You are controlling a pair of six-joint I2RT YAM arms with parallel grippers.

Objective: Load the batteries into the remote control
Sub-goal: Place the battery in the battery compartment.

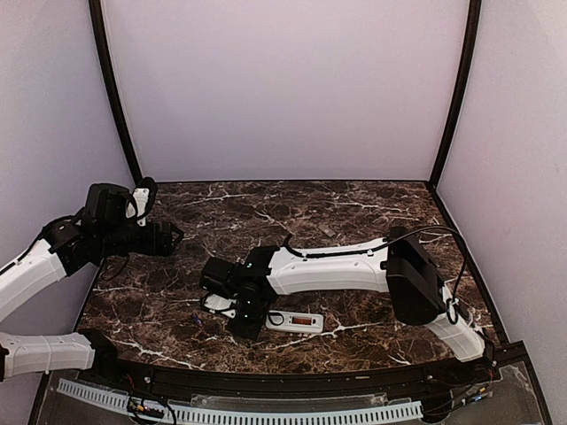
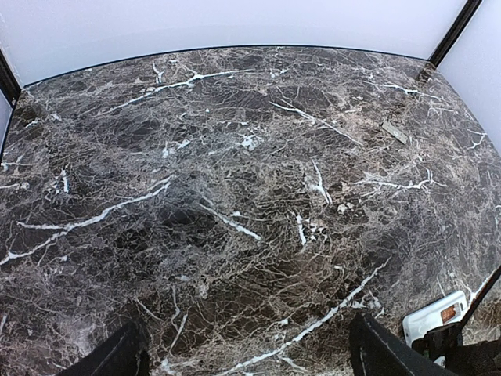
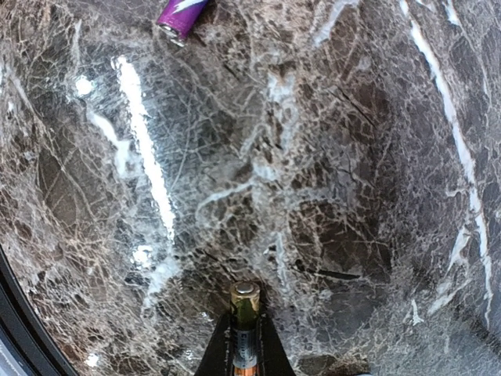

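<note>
In the right wrist view my right gripper (image 3: pixel 244 348) is shut on a battery (image 3: pixel 245 309), a slim dark cylinder with a gold cap sticking out past the fingertips, just above the marble. A second battery (image 3: pixel 180 14), purple, lies on the table ahead of it and shows as a small speck (image 1: pixel 195 320) from above. The white remote control (image 1: pixel 295 321) lies flat just right of the right gripper (image 1: pixel 239 320), with an orange mark in its back. Its corner (image 2: pixel 433 315) shows in the left wrist view. My left gripper (image 2: pixel 250 356) hangs open and empty over the far left (image 1: pixel 168 237).
A small flat grey piece (image 2: pixel 394 131) lies on the dark marble table (image 1: pixel 354 212) toward the back right. White walls and black corner posts (image 1: pixel 115 97) enclose the table. A slotted rail (image 1: pixel 266 412) runs along the near edge.
</note>
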